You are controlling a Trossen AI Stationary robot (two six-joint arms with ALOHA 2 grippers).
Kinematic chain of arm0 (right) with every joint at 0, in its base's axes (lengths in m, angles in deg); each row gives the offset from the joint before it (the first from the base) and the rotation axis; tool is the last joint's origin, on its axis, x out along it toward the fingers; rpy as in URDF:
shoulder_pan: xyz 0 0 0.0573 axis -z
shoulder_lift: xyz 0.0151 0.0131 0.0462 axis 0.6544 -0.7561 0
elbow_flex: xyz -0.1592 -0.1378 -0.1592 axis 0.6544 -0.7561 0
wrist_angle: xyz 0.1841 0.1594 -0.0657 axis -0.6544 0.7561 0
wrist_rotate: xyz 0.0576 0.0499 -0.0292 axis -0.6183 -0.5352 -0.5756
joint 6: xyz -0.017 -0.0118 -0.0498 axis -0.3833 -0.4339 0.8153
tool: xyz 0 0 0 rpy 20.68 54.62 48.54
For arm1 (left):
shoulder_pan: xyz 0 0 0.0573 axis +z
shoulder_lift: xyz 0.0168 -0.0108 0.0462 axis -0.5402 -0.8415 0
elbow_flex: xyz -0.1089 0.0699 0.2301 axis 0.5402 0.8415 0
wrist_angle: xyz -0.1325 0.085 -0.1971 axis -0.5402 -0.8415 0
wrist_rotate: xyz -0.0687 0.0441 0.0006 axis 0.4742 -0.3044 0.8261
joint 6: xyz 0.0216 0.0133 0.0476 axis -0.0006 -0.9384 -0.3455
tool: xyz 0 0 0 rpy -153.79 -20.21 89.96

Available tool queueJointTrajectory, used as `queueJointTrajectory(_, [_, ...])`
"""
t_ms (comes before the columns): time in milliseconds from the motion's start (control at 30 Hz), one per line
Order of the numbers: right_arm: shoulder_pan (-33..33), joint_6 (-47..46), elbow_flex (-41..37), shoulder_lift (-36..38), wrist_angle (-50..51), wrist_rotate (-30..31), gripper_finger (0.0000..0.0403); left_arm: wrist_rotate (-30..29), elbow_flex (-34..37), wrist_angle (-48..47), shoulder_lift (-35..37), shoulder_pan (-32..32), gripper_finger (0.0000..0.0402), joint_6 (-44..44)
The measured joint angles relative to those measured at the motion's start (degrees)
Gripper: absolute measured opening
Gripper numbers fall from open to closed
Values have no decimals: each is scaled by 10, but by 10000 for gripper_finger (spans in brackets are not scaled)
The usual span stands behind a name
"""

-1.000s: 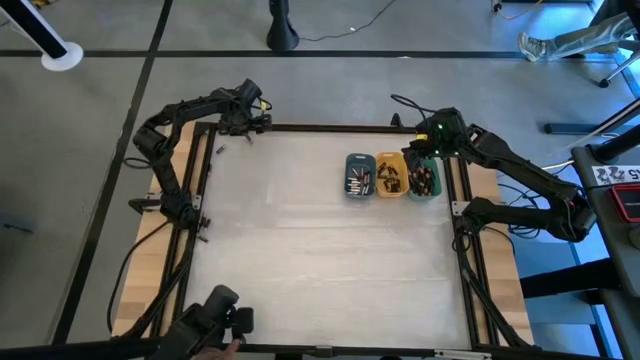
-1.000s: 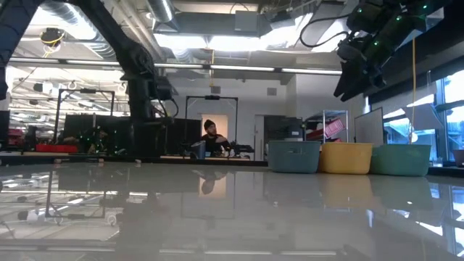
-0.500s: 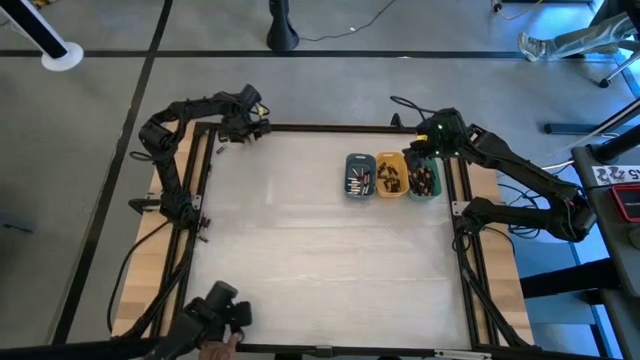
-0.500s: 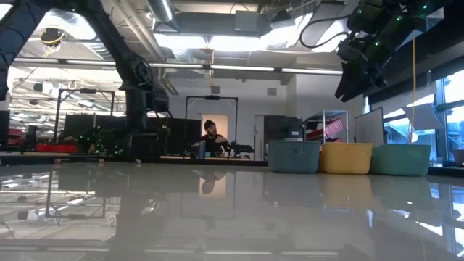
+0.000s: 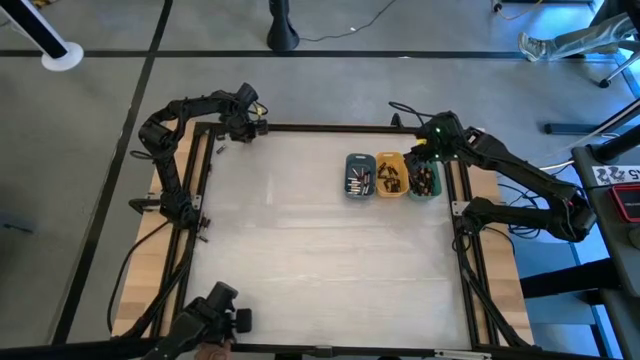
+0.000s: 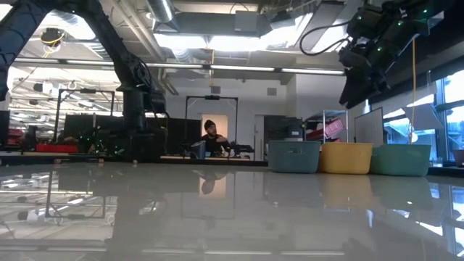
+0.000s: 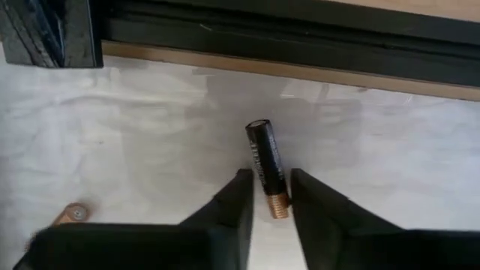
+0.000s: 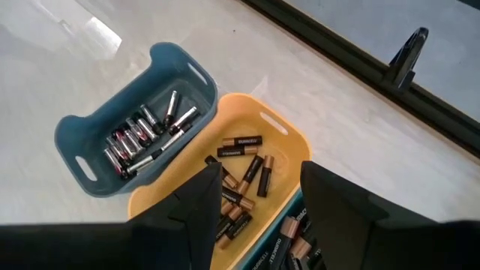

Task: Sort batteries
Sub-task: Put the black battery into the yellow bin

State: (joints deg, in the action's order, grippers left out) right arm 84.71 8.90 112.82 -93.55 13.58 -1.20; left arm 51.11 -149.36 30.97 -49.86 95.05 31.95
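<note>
Left claw [image 7: 265,204] sits at the far left corner of the worktop [image 5: 320,260], fingers nearly together around 1 battery [image 7: 266,166], a black cylinder with a copper end lying on the pale matte surface; they look closed on it, though I can't tell if the grip is firm. A 2nd copper-ended cell [image 7: 73,214] lies loose close by, so at least 2 are left to sort. Further right, 3 small oblong plastic trays stand side by side near the far right edge: the blue tray [image 8: 97,142] holds slim silvery and dark cells with reddish marks, the orange tray [image 8: 285,142] holds black-and-copper cells, and the green tray [image 5: 424,180] holds more. Judging by that, most sorting is done. Right claw [image 8: 259,202] hovers above the orange and green trays, fingers apart, holding nothing.
</note>
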Motion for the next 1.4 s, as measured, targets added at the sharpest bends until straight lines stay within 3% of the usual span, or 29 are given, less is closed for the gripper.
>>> queueJointTrajectory(167, [0, 0, -2, 0, 0, 0, 183, 2, 0, 0, 0, 0, 16, -30])
queueJointTrajectory(500, [0, 0, -2, 0, 0, 0, 183, 23, 2, -20, 22, -13, 20, -100])
queueJointTrajectory(600, [0, -1, -2, 0, 0, 0, 183, 76, 6, -54, 45, -35, 16, -132])
queueJointTrajectory(800, [0, -2, -2, 0, -14, -30, 183, 217, 4, -32, 76, -100, 24, -201])
queueJointTrajectory(967, [0, 1, -2, 0, -64, -139, 183, 345, 4, 41, 79, -180, 21, -256])
queueJointTrajectory(1067, [0, -1, -2, 0, -81, -187, 183, 376, 4, 133, 79, -227, 24, -239])
queueJointTrajectory(1267, [0, -8, -2, 0, -81, -180, 183, 371, 2, 370, 77, -329, 22, -127])
queueJointTrajectory(1400, [0, -20, -2, 0, -82, -144, 183, 290, -7, 437, 76, -376, 16, -100])
